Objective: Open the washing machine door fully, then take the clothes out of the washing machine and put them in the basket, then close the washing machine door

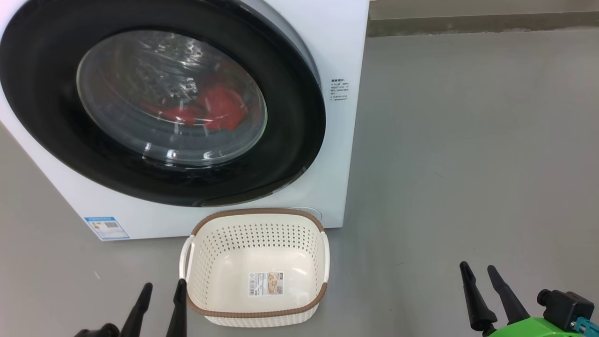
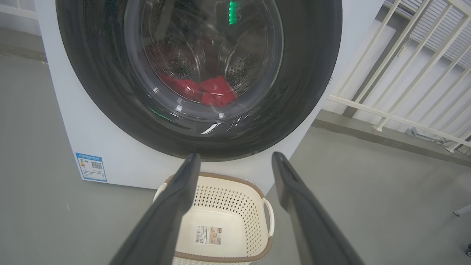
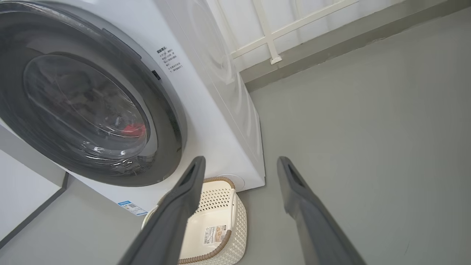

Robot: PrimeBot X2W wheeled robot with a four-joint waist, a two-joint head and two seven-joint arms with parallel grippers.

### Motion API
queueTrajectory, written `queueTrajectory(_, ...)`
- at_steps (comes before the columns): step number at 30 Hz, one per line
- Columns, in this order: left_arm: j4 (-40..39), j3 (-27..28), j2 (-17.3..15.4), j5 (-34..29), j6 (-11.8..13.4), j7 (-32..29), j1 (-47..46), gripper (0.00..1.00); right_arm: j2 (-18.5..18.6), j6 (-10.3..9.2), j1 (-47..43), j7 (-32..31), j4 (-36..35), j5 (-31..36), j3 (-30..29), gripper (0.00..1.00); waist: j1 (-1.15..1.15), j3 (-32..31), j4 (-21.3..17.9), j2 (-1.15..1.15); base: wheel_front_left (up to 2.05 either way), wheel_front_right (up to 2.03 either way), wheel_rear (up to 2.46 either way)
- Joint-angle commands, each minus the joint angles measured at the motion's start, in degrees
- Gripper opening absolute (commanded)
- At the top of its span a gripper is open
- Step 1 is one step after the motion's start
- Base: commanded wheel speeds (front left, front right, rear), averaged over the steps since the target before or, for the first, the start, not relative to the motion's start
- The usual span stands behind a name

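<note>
Presently hovering with left gripper and right gripper wide open, empty; advising hooking the right rim of the shut washing machine door.

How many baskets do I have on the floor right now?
1: the basket stands empty on the floor in front of the washing machine, just below its door. Others could lie outside the views.

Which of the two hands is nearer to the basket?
The left hand: it stands right beside the basket, while the right hand is far off to the side.
</note>
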State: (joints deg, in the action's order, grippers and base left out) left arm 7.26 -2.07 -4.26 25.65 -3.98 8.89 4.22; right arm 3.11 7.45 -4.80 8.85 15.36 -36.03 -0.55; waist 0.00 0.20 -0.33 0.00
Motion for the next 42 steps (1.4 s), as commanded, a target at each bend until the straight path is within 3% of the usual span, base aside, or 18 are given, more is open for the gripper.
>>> queueTrajectory(1,-1.98,1.23,-1.0,-2.1,0.49,0.89,-0.45,1.0,0.86,0.03,0.61,0.96,-1.59,1.99,1.15,1.0,0.0,0.02,-0.07,0.0,0.0,0.0,0.0)
queueTrajectory(32,-1.32,4.22,0.12,-20.65,-1.52,6.1,1.9,1.0,0.33,0.03,-2.2,6.15,-2.2,17.77,1.1,1.0,0.0,0.38,-1.21,0.0,0.0,0.0,0.0)
queueTrajectory(42,-0.89,5.29,0.75,-20.28,-2.35,6.11,1.78,1.0,0.13,0.03,-2.04,6.15,-2.35,17.95,0.87,1.0,0.0,0.48,-1.07,0.0,0.0,0.0,0.0)
